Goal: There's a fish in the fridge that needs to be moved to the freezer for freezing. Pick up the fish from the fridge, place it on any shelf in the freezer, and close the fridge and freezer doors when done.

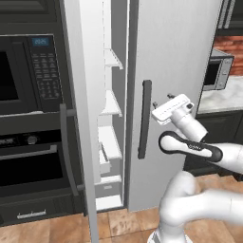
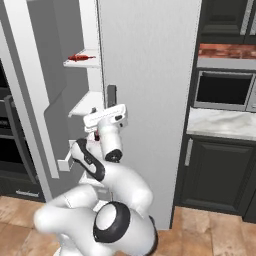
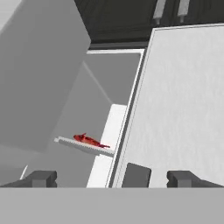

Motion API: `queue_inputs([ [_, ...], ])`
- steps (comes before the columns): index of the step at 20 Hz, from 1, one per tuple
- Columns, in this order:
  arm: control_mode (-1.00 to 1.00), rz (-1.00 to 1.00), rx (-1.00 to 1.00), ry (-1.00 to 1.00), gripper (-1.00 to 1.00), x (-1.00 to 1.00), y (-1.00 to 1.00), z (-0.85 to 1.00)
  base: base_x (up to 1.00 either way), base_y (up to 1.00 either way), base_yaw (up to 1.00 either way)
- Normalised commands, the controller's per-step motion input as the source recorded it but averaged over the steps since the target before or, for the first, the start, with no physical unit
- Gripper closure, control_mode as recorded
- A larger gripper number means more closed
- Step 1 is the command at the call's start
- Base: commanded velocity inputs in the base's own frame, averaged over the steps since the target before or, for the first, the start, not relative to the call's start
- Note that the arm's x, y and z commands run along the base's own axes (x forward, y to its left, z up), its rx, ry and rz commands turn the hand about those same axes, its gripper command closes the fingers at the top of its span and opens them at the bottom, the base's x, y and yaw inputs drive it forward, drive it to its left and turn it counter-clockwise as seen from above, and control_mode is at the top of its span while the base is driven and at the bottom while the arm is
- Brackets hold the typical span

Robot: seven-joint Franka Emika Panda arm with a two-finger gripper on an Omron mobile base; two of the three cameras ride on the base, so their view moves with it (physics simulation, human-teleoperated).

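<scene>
Fish (image 2: 81, 58), small and red, lies on an upper white shelf (image 2: 87, 54) of the freezer (image 1: 110, 95), at the upper left of the right base frame and left of centre in the hand frame (image 3: 89, 140). Freezer door (image 1: 83, 118) stands open at centre-left of the left base frame; fridge door (image 1: 175, 71) is shut, its dark handle (image 1: 144, 118) at mid-frame. Gripper (image 1: 161, 100) hangs just right of that handle, its fingers (image 3: 41, 178) spread apart and holding nothing. A black oven (image 1: 28, 76) fills the left edge.

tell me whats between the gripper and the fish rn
Nothing solid: in the hand view, open air separates the gripper from the red fish on its freezer shelf; the closed fridge door stands alongside.
</scene>
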Motion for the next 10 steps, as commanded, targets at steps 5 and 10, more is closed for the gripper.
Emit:
queue_inputs([
  [5,-1.0,-0.04,0.0,0.29,-1.0,-0.66,0.0,1.0,0.0,0.0,0.0],
  [10,-1.0,-0.1,0.0,0.37,-1.0,-0.58,0.0,1.0,0.0,0.0,0.0],
])
